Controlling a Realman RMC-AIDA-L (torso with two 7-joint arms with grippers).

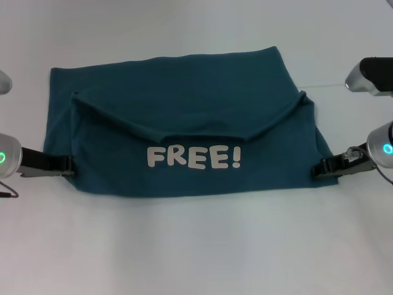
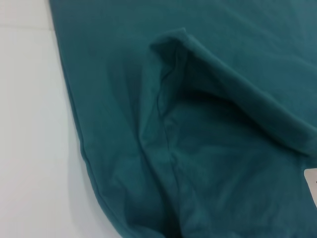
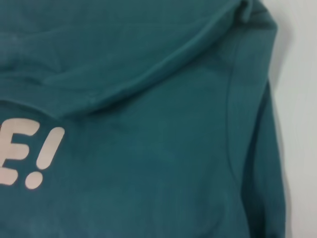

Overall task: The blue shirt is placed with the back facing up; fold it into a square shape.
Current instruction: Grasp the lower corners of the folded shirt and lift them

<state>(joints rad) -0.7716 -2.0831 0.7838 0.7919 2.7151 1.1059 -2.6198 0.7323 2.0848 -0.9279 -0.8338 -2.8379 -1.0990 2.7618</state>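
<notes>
Blue shirt: lies mid-worktop, folded over so the white "FREE!" lettering faces up on the near panel.
Fold edge: sags in a shallow V above the lettering, higher at both ends.
Near edge: straight, with a broad strip of bare worktop before it.
Left tool: at the shirt's left edge, touching the cloth; its fingers are closed on the edge.
Right tool: at the right edge; whether its fingers are apart or together, cannot tell.
Sides: white worktop beyond both edges.
</notes>
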